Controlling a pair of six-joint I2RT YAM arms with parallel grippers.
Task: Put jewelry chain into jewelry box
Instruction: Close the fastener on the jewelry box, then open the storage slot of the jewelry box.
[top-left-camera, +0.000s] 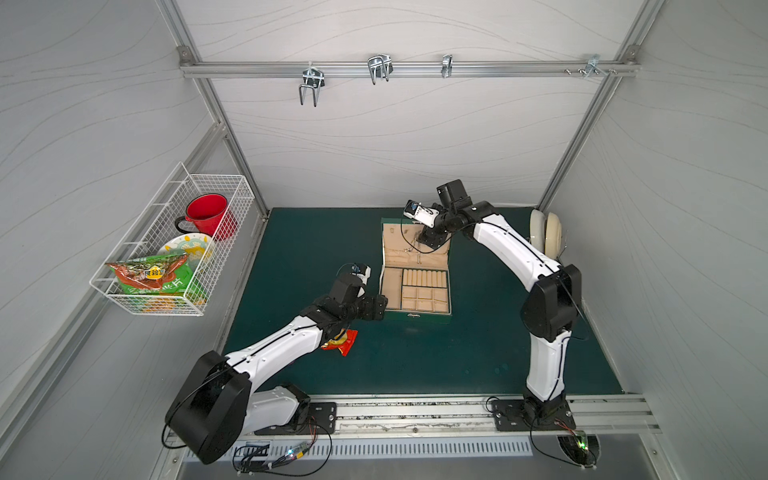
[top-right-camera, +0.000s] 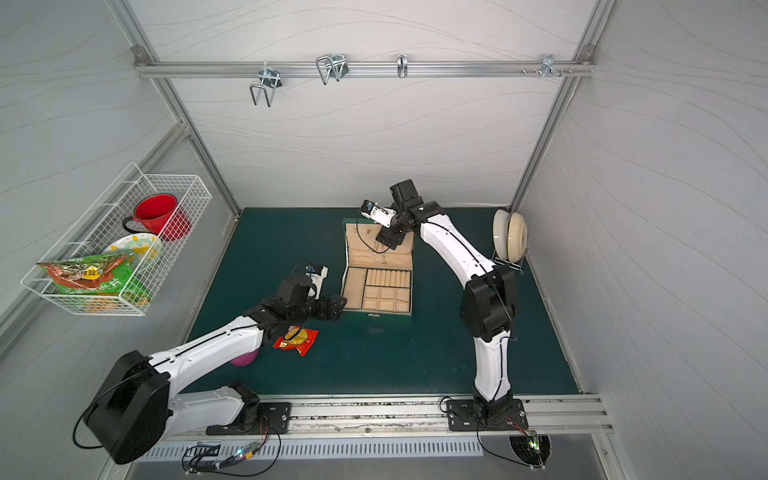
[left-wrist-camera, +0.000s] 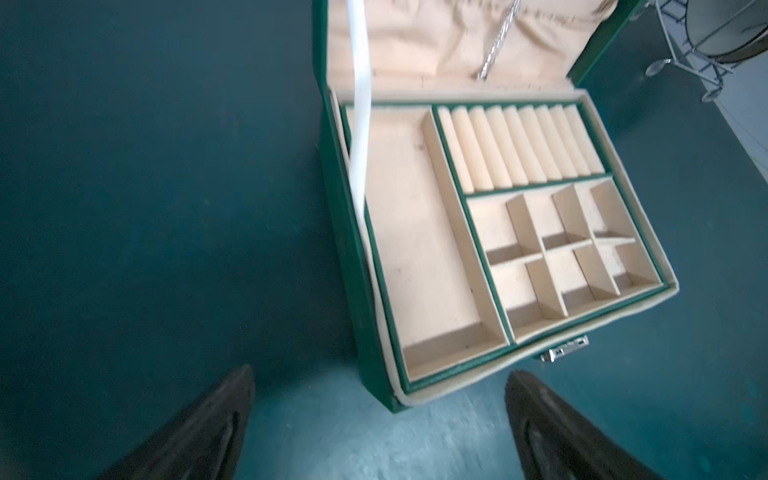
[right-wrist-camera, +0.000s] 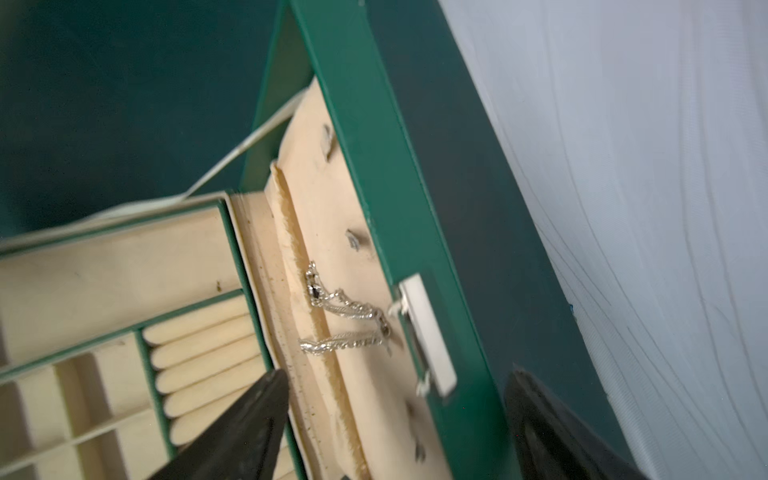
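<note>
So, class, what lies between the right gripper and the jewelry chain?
Beige lid lining and the green lid rim with its metal clasp on the jewelry box separate the open right gripper from the jewelry chain, as the right wrist view shows.

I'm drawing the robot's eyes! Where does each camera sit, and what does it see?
Top views: high overhead, looking down at the jewelry box; the left arm and right arm show whole.
Left wrist: on its arm, facing the box's compartments; the open left gripper shows.
Right wrist: on its arm, facing the jewelry chain on the lid; open right gripper shows.
Shared: every view shows the box.
</note>
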